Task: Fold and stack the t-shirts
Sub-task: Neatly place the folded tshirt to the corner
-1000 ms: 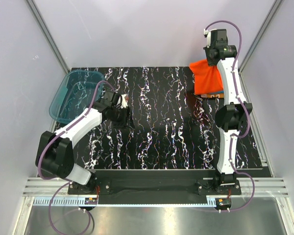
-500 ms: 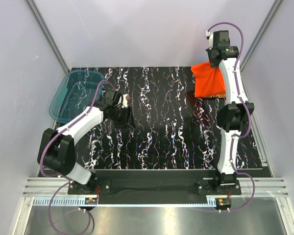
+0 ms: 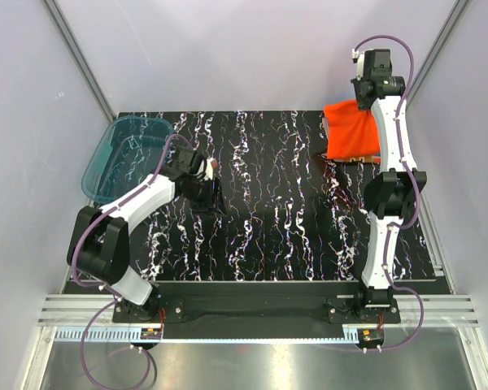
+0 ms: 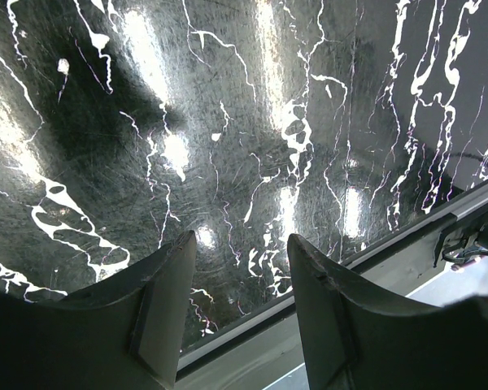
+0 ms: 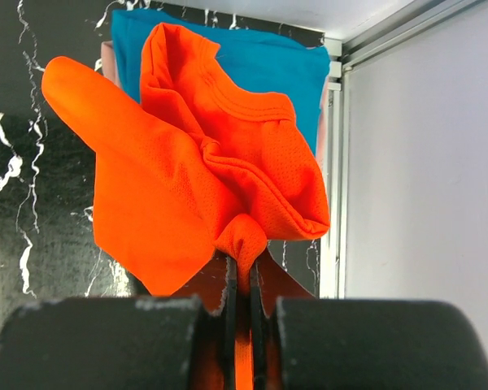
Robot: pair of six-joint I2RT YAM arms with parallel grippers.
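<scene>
seen from above, the black marbled table runs away from the two arm bases at 6 o'clock. at about 9 o'clock on it, the left gripper hangs low over the bare surface; its wrist view shows the left gripper with jaws spread and nothing between the two dark fingers, only the white-veined tabletop and its near edge below. further out, at 10 o'clock, a translucent teal tub sits on the table's left corner, apart from that gripper. the right arm stretches all the way to the far right corner, at 1 o'clock, where the orange-red t-shirt lies bunched. in the right wrist view the right gripper has its jaws pressed together, pinching a small fold of the orange-red t-shirt, which spreads crumpled away from the fingers. beyond and partly beneath it lies a folded teal blue t-shirt, with a pinkish edge showing at its 9 o'clock side.
</scene>
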